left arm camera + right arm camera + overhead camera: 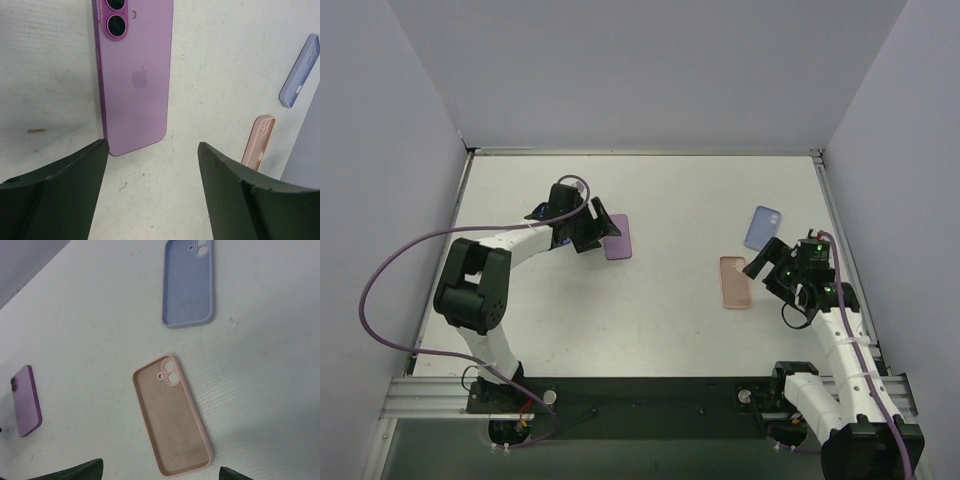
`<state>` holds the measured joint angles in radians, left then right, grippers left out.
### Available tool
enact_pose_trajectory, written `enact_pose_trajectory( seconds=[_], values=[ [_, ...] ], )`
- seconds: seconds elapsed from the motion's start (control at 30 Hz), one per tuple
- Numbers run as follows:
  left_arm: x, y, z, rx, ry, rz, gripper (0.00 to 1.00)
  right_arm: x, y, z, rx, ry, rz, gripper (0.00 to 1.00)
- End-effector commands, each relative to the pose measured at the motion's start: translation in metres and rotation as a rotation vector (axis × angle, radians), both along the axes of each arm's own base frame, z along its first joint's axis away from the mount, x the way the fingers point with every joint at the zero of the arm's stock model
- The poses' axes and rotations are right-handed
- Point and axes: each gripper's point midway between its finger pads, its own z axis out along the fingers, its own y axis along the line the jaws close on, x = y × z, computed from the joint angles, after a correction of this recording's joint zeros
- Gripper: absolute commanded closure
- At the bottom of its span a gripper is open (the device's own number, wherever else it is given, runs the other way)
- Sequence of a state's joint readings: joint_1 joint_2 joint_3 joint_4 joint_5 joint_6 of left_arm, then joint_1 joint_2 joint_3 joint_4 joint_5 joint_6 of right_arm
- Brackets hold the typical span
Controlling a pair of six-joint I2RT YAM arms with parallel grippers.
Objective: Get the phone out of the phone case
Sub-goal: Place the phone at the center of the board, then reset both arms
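My left pincer (151, 145) hangs released, the bare phone (135, 80) just ahead of its tips; I'd best lift straight up, nudging nothing.

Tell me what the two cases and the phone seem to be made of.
Pink case: likely soft silicone, matte, with a dull lining showing smudges. Blue case: same look, matte, rounded lip. Purple phone: probably frosted glass back, satin sheen, with a glossier metal-looking edge.
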<state>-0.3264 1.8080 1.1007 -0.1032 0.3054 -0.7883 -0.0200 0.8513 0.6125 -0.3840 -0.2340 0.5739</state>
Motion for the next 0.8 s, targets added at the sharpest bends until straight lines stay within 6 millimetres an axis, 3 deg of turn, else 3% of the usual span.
enact_pose_trajectory(
  seconds=[0.0,0.13,0.27,0.3,0.37,0.4,0.43,0.5,0.67,0.77],
  values=[
    [0.006,0.005,0.063,0.035,-0.145,-0.019,0.15,-0.002,-0.015,0.018,-0.073,0.005,-0.041,0.13],
    [-0.009,0.013,0.089,0.048,-0.183,-0.023,0.12,0.000,-0.014,0.019,-0.064,0.007,-0.048,0.12],
    [-0.048,0.005,0.124,-0.001,-0.277,-0.068,0.12,0.007,-0.013,0.020,-0.069,0.032,-0.050,0.12],
    [-0.063,0.001,0.116,0.003,-0.263,-0.088,0.12,0.008,-0.009,0.021,-0.075,0.031,-0.033,0.12],
    [-0.081,0.002,0.130,-0.013,-0.295,-0.086,0.12,0.010,-0.007,0.025,-0.090,0.021,-0.029,0.12],
    [-0.094,0.006,0.118,-0.009,-0.268,-0.083,0.12,0.010,-0.005,0.026,-0.114,0.016,-0.021,0.12],
    [-0.106,0.006,0.129,-0.034,-0.293,-0.083,0.12,0.010,-0.004,0.026,-0.124,0.016,-0.020,0.12],
    [-0.130,0.011,0.124,-0.036,-0.279,-0.090,0.12,0.009,-0.003,0.026,-0.151,0.012,-0.018,0.12],
    [-0.164,0.038,0.113,0.014,-0.245,-0.051,0.12,0.004,-0.005,0.017,-0.176,0.025,-0.047,0.12],
    [-0.175,0.049,0.120,0.010,-0.260,-0.013,0.12,0.001,-0.008,0.012,-0.193,0.039,-0.050,0.12]
  ],
)
